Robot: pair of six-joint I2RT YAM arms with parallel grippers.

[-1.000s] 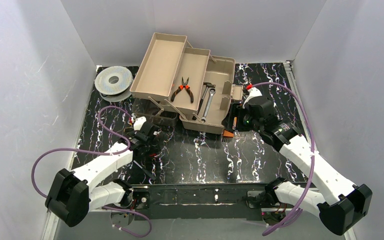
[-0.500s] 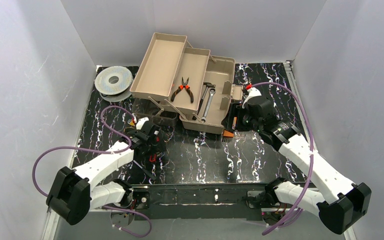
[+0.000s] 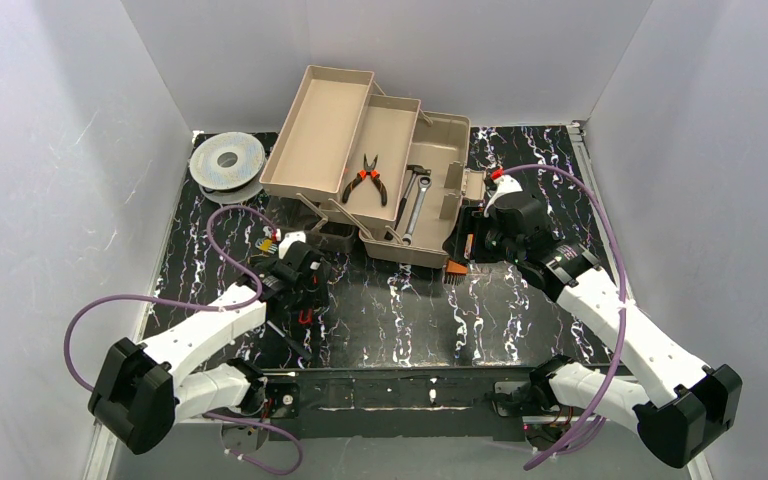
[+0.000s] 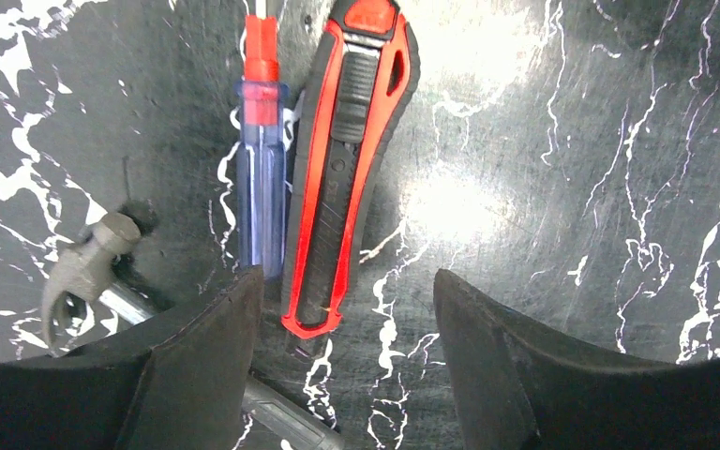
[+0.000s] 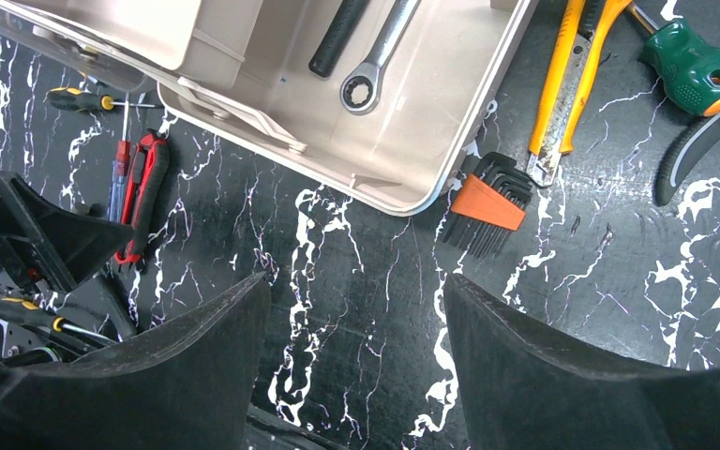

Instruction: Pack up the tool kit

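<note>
Black marbled table [image 3: 520, 300] is carrying the opened toolbox [image 3: 448, 135] at the back, pliers [image 3: 365, 180] and wrench [image 3: 415, 207] lying inside, while knife [image 4: 347, 169], screwdriver [image 4: 261, 178] and hex keys [image 5: 487, 202] are waiting outside near the released, empty left gripper [image 4: 347, 309] and right gripper [image 5: 352, 319].

**Robot-manipulation laboratory cell.** Plain pale walls [image 3: 60, 180] close in three sides of a black, white-veined table [image 3: 520, 310], forming a bare test enclosure. The left arm [image 3: 205, 325] and right arm [image 3: 610, 300], both white and black, are bolted to a dark base rail [image 3: 400, 390] behind the fingers, and each trails a loose purple cable [image 3: 550, 168]. Hand tools [image 4: 347, 159] lie staged on the table beneath and around the left fingers [image 4: 197, 375] and right fingers [image 5: 178, 375]. An open tan toolbox [image 3: 320, 130] stands beyond both. A grey spool [image 3: 226, 160] sits beyond the left fingers.
</note>
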